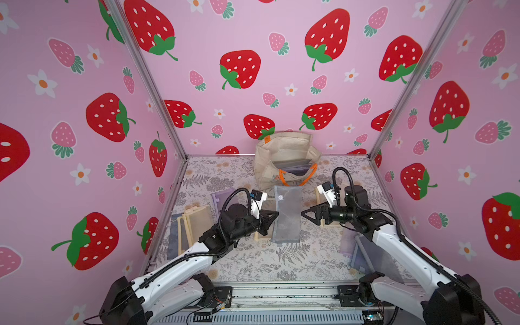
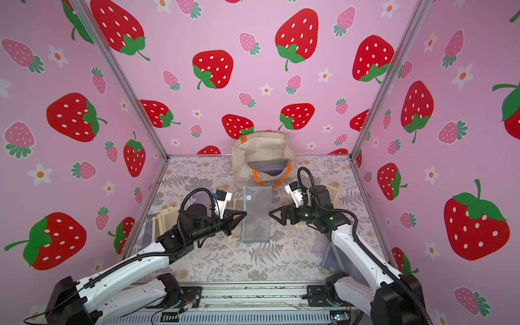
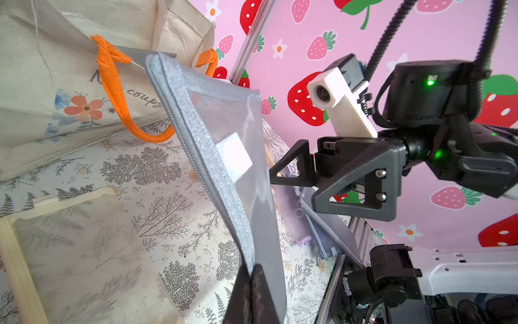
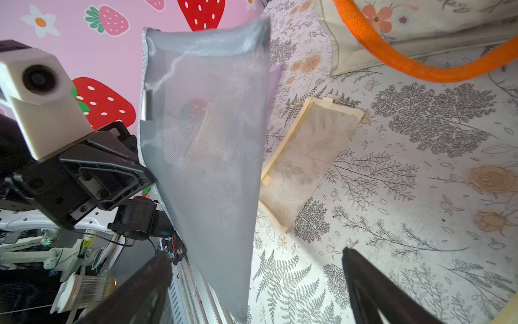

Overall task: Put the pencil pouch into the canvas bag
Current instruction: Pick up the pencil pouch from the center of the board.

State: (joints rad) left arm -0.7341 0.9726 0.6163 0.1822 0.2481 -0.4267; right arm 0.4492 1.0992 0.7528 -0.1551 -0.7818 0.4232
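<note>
The pencil pouch (image 1: 287, 213) (image 2: 257, 213) is a grey mesh zip pouch, hanging above the floral table in front of the canvas bag. My left gripper (image 1: 277, 214) (image 2: 245, 214) (image 3: 253, 269) is shut on its left edge. The pouch (image 3: 224, 134) (image 4: 204, 134) is steeply slanted in the left wrist view and shows its broad face in the right one. My right gripper (image 1: 303, 213) (image 2: 270, 213) (image 4: 255, 252) is open, its tips just off the pouch's right edge, holding nothing. The cream canvas bag (image 1: 284, 149) (image 2: 261, 146) (image 3: 42, 84) stands open at the back with orange handles.
Grey pouches (image 1: 292, 166) sit inside the bag. Cream mesh pouches (image 1: 197, 222) and a lilac one (image 1: 222, 197) lie at the left. Another cream pouch (image 4: 308, 157) lies under the held one. Lilac and grey pouches (image 1: 365, 253) lie at the right. Strawberry walls close in three sides.
</note>
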